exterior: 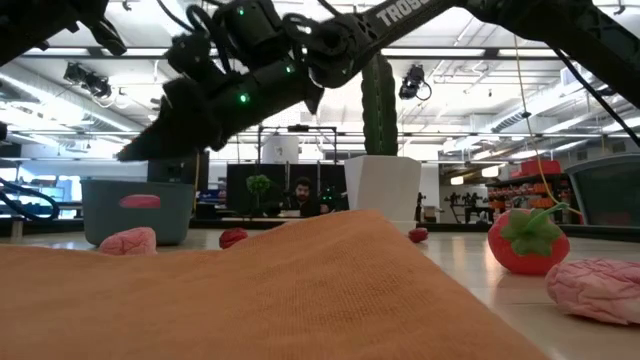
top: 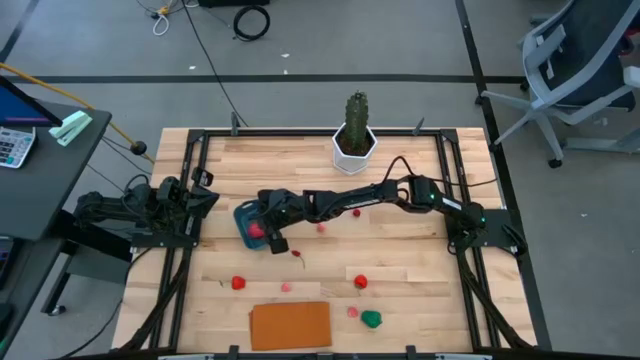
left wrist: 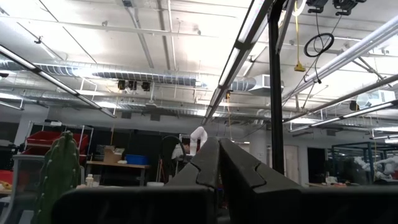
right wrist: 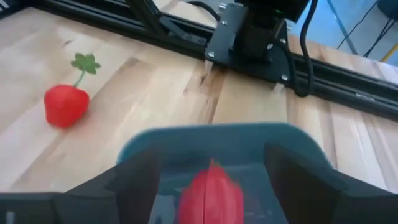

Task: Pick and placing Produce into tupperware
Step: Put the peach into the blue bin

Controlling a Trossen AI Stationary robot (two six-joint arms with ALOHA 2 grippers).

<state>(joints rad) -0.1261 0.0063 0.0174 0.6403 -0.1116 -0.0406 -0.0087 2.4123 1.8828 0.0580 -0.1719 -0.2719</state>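
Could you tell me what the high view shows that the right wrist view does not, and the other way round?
Only the high view shows the orange board, the cactus, the green produce piece and the left hand parked at the table's left edge. Only the right wrist view shows the right hand's fingers spread open. Both show the teal tupperware with a red piece inside.

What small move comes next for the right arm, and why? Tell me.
Probably lift the right gripper straight up, clear of the blue container. Its jaws stand open over the container and a red piece already lies inside, so this drop looks done. Other pieces wait on the table.
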